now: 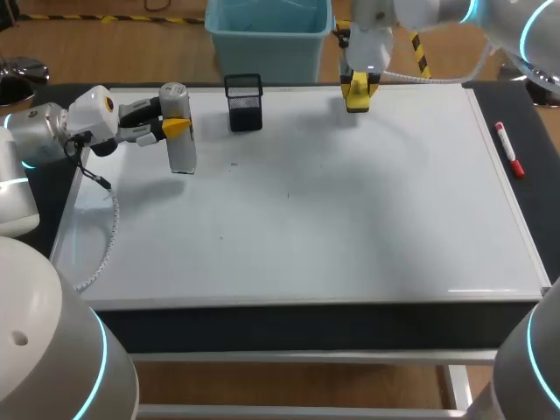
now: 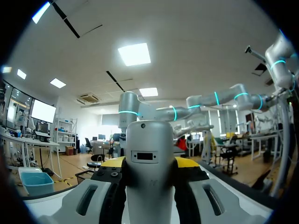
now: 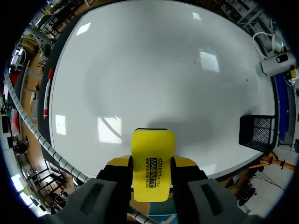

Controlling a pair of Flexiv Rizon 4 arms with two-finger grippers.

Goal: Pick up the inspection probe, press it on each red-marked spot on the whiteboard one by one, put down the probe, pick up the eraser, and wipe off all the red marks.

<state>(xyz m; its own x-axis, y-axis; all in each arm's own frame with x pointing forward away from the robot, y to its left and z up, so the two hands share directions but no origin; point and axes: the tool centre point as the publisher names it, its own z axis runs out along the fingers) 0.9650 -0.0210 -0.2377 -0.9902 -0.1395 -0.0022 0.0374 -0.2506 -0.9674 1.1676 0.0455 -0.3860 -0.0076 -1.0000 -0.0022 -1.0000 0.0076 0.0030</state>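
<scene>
Apparently plastic, the rounded grey probe (image 2: pixel 149 154) sits clamped in the left gripper (image 2: pixel 150 164); right gripper (image 3: pixel 152 169) pinches a flat yellow eraser (image 3: pixel 153 151).

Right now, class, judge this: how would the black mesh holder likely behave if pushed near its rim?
The black mesh holder is open wire mesh, so probably light. It stands upright on the smooth whiteboard, so it may slide or tip.

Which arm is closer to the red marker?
Right. The right arm holds the eraser over the whiteboard's far edge, nearer the red marker; the left arm holds the probe at the opposite side.
</scene>
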